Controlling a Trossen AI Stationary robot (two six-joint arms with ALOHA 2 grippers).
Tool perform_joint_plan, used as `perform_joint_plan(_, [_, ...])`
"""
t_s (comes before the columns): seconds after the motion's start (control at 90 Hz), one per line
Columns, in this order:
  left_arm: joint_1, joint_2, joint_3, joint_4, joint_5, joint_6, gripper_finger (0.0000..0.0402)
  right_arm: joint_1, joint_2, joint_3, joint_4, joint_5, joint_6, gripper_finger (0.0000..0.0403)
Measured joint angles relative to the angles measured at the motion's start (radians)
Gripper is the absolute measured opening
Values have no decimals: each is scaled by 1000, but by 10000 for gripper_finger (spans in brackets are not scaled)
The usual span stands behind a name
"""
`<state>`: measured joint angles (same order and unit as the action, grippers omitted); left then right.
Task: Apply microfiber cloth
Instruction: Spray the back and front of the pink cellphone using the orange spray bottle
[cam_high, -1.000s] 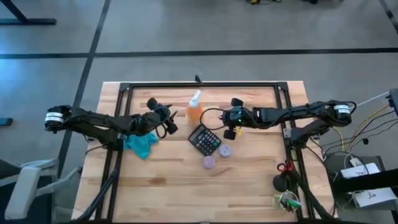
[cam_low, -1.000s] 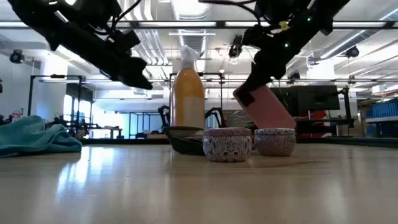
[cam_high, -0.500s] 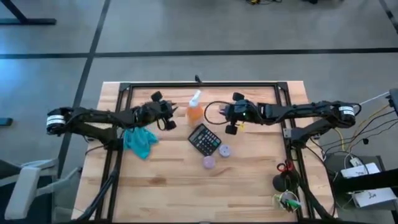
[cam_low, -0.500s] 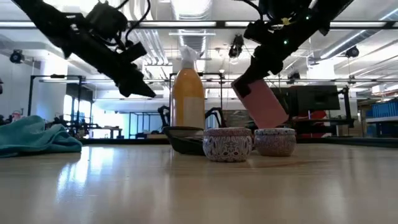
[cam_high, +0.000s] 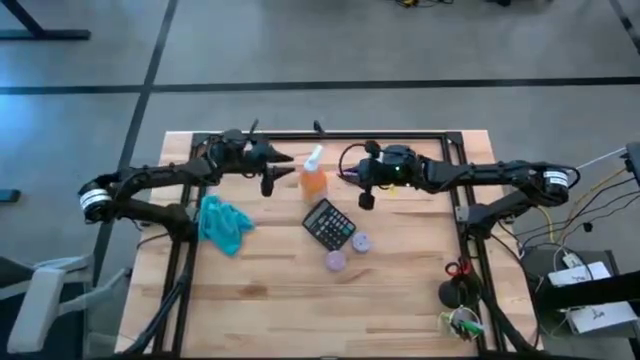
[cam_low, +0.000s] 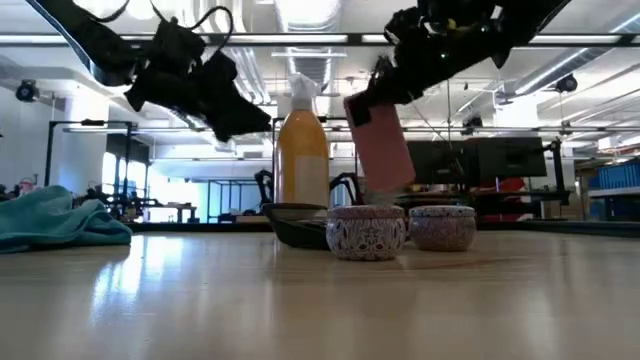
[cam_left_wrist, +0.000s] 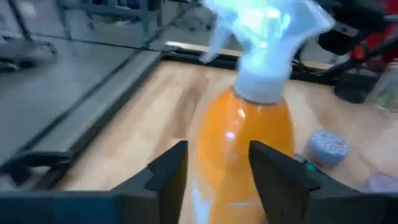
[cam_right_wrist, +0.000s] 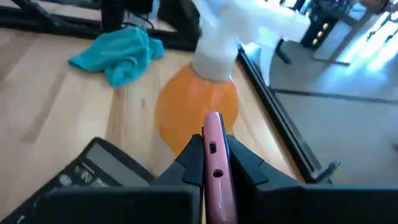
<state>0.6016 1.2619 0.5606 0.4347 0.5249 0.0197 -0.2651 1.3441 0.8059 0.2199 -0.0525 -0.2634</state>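
Crumpled on the wooden table (cam_high: 400, 290), toward its left side: teal microfiber cloth (cam_high: 224, 224), untouched, well apart from both grippers. Seen again at the far left edge in the low view (cam_low: 60, 222) and beyond the bottle in the right wrist view (cam_right_wrist: 122, 55).

Up in the air just left of the orange spray bottle (cam_high: 313, 177): left gripper (cam_high: 268, 172), fingers (cam_left_wrist: 168, 174) spread apart with nothing between them, pointed at the bottle, which fills the left wrist view (cam_left_wrist: 249, 143). Raised clear of the tabletop in the low view (cam_low: 235, 105).

Just right of the bottle, also lifted: right gripper (cam_high: 366, 190), pinching a flat pink phone-like slab (cam_right_wrist: 214, 168) edge-on between its fingers. Same pink slab hanging tilted beside the bottle in the low view (cam_low: 378, 145).

Standing near the table's back middle: the bottle, with a white trigger head. Nearer the front: black calculator (cam_high: 329, 224), lying flat, and two small round patterned tins (cam_high: 348, 252) just beside it.
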Motion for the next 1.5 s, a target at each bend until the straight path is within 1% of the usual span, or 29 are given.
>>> perform_joint_plan(0.056, [-8,37,0,68,65,-18,198,13,-1,1,43,13,2,14])
perform_joint_plan(0.133, [-11,76,0,121,129,-31,214,22,-7,1,59,71,18,14])
perform_joint_plan(0.211, [-10,99,0,141,139,-20,223,22,-8,1,57,135,37,14])
perform_joint_plan(0.322, [-8,117,0,149,140,43,227,29,-8,1,60,126,84,14])
perform_joint_plan(0.4, [-8,117,0,153,141,65,221,41,-8,1,61,122,87,14])
perform_joint_plan(0.6, [-9,114,0,153,166,63,199,36,-8,7,62,135,105,14])
perform_joint_plan(0.744, [-9,114,0,157,109,48,186,36,-8,40,71,135,84,14])
perform_joint_plan(0.8, [-9,114,0,157,90,49,183,36,-9,57,71,156,63,14])
perform_joint_plan(0.967, [-14,114,0,157,90,49,174,34,-9,97,60,243,48,14])
perform_joint_plan(1.056, [-32,109,0,157,88,49,169,33,-10,114,18,264,29,14])
perform_joint_plan(1.156, [-55,90,0,156,87,58,161,33,-44,130,-135,263,27,14])
perform_joint_plan(1.222, [-58,76,0,153,87,85,155,32,-60,132,-179,263,13,14])
perform_joint_plan(1.256, [-58,67,0,153,74,107,153,26,-65,126,-181,261,-4,14])
perform_joint_plan(1.289, [-58,58,0,156,39,136,150,17,-67,121,-191,259,-28,14])
perform_joint_plan(1.344, [-57,40,0,151,-53,181,147,-3,-67,118,-197,262,-63,14])
perform_joint_plan(1.433, [-57,17,0,137,-212,202,143,-33,-67,117,-194,258,-96,14])
perform_joint_plan(1.467, [-56,13,0,128,-245,201,142,-42,-67,118,-194,248,-104,14])
perform_joint_plan(1.5, [-56,11,0,122,-254,199,141,-47,-67,117,-197,237,-114,14])
